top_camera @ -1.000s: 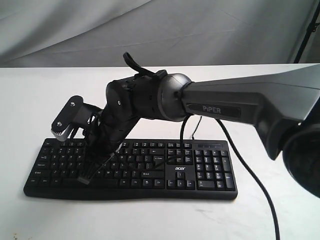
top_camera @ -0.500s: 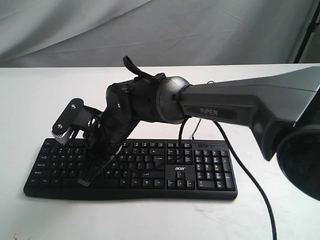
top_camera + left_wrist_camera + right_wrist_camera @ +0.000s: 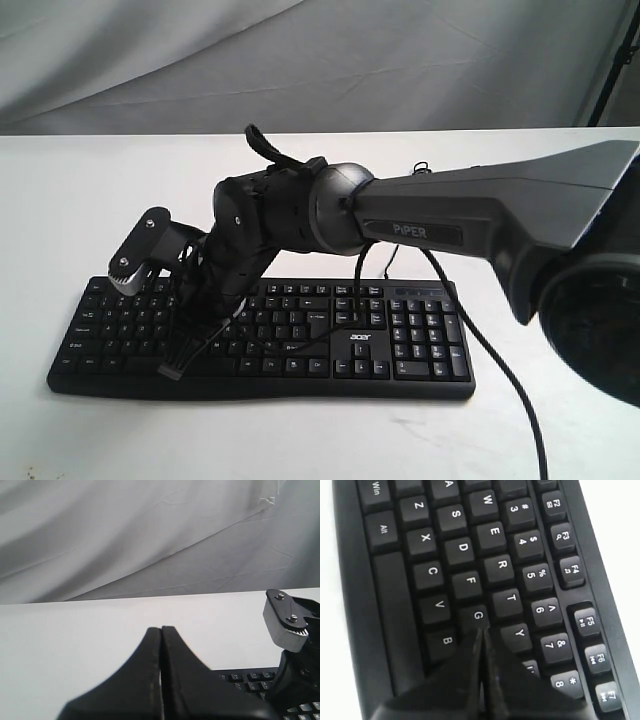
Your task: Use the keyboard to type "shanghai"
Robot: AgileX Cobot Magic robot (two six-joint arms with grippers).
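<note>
Closed to a single point on nothing, right pincer (image 3: 480,630) with its tip at the edge of the G key (image 3: 478,616), low in the lower left of the outside view and sunk a little further toward the keys than a second ago, so probably pressing a middle letter of the word. Outward, keyboard (image 3: 420,340) flat across the lower centre on the white table (image 3: 80,200). Likewise closed and empty, left pincer (image 3: 161,630), held up off the keys.

A lab-like test set-up is being suggested by the grey cloth backdrop (image 3: 300,60) across the upper frame and the white table (image 3: 60,180).
</note>
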